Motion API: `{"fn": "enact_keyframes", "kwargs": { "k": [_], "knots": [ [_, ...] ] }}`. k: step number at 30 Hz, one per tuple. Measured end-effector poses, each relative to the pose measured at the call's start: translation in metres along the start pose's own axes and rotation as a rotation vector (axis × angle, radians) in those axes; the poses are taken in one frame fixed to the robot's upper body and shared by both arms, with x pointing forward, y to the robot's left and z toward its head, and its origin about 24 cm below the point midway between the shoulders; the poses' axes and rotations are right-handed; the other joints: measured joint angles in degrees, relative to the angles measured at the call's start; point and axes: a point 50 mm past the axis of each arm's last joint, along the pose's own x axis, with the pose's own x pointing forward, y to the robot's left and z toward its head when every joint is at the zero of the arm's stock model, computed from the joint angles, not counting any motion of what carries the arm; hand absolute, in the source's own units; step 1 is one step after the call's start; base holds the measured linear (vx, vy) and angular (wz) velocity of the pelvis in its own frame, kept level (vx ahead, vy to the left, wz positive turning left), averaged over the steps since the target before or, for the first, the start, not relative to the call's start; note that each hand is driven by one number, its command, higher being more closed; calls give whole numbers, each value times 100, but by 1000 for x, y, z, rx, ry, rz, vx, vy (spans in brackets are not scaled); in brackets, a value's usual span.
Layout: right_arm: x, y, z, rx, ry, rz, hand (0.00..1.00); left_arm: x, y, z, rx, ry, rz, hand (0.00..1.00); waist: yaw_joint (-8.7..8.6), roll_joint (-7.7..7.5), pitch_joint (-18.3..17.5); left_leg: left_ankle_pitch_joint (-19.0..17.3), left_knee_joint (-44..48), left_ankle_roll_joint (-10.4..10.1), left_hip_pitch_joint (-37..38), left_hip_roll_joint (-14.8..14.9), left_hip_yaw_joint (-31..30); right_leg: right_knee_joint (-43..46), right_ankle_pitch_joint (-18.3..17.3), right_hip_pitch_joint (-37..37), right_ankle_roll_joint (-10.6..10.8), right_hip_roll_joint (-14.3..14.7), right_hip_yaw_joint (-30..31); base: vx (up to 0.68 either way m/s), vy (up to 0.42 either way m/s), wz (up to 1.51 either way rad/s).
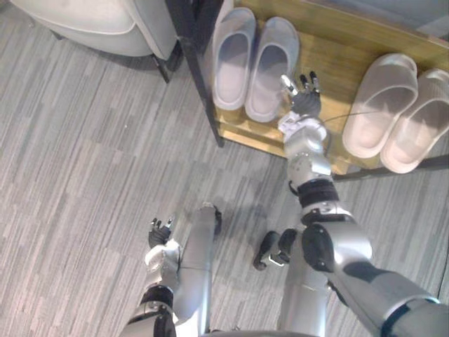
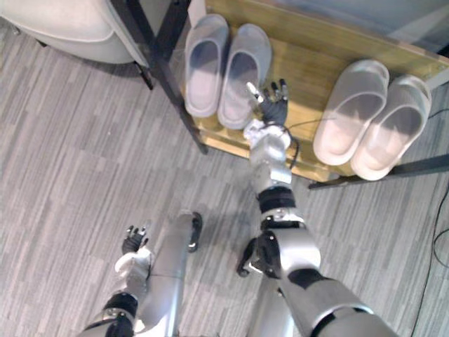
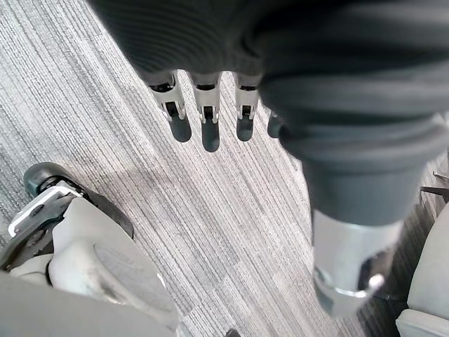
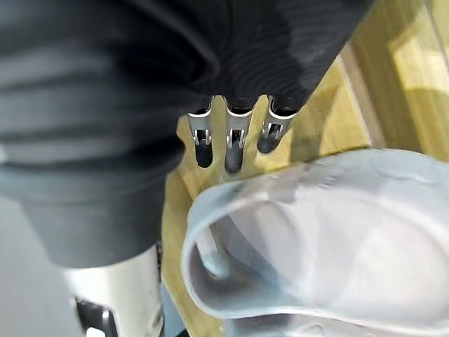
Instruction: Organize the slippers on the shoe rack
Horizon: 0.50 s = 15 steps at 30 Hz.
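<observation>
Two pale grey slippers (image 1: 233, 60) (image 1: 270, 67) lie side by side on the left part of the wooden shoe rack shelf (image 1: 330, 53). A beige pair (image 1: 382, 102) (image 1: 421, 125) lies at the shelf's right end. My right hand (image 1: 303, 98) is stretched out over the shelf just right of the grey pair, open with straight fingers, its thumb by the rim of the nearer grey slipper (image 4: 316, 239). It holds nothing. My left hand (image 1: 160, 232) hangs low over the floor, fingers (image 3: 209, 130) straight, nothing in it.
A black frame post (image 1: 200, 77) marks the rack's left end. A light upholstered seat (image 1: 91, 24) stands at the far left. Bare wood shows between the two pairs. Grey striped carpet (image 1: 84, 161) covers the floor in front of the rack.
</observation>
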Motion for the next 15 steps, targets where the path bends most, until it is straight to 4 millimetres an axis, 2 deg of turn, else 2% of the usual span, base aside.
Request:
{"fn": "enact_keyframes", "kwargs": {
  "k": [4,7,10,12,15],
  "knots": [
    [-13,-7,-10,-84,-14,38,0,-2,5,-7,2,22,12,0,-58,32,-9,-30,-188,37,506,112,155,-189,9,412,28,58,67,-20,-39,-16],
    [-30,-22,-22,-132,-13,49,0,-5,16,-13,11,37,36,0,-148,48,-26,-26,-417,38,883,212,197,-497,91,774,61,166,28,8,-20,-19],
    [-57,-47,-45,-218,29,37,0,-10,32,-22,28,67,71,0,-308,39,-94,14,-846,34,1464,263,295,-972,263,1315,26,242,8,74,4,-13],
    [-77,-61,-58,-273,59,41,0,-14,35,-30,67,91,56,0,-333,33,-161,117,-1328,39,1970,290,426,-1444,421,1749,43,301,13,143,27,-20],
    [-107,-77,-77,-339,127,70,0,-24,38,-47,134,142,20,0,-388,29,-458,267,-2006,21,2615,313,547,-2164,647,2358,86,387,-47,159,34,-14]
  ]
}}
